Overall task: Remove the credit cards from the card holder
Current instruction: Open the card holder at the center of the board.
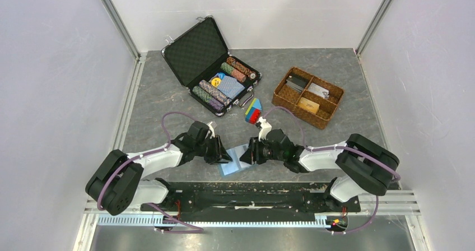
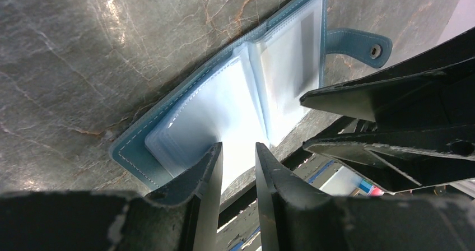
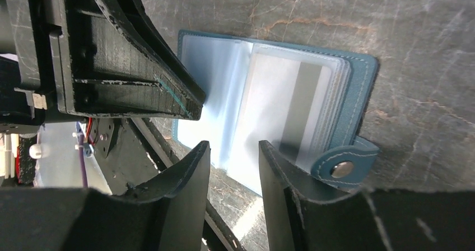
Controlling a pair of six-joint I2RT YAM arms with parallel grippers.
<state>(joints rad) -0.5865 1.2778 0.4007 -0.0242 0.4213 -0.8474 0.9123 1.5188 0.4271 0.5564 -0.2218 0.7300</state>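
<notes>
Card holder [image 1: 231, 164] lay opened flat on the grey marbled table [image 1: 162, 94], at its near edge, directly between the two grippers, its spread width running from one to the other. Left gripper [image 1: 224, 153] hung over the left page and right gripper [image 1: 247, 154] over the right page, where a greyish credit card [image 3: 302, 105] showed inside a clear sleeve [image 3: 260, 83]. The right arm looked better placed to reach it. Both pairs of fingers stood partly apart, gripping nothing. Chip case [image 1: 215, 71] and wicker tray [image 1: 297, 115] sat well apart behind.
</notes>
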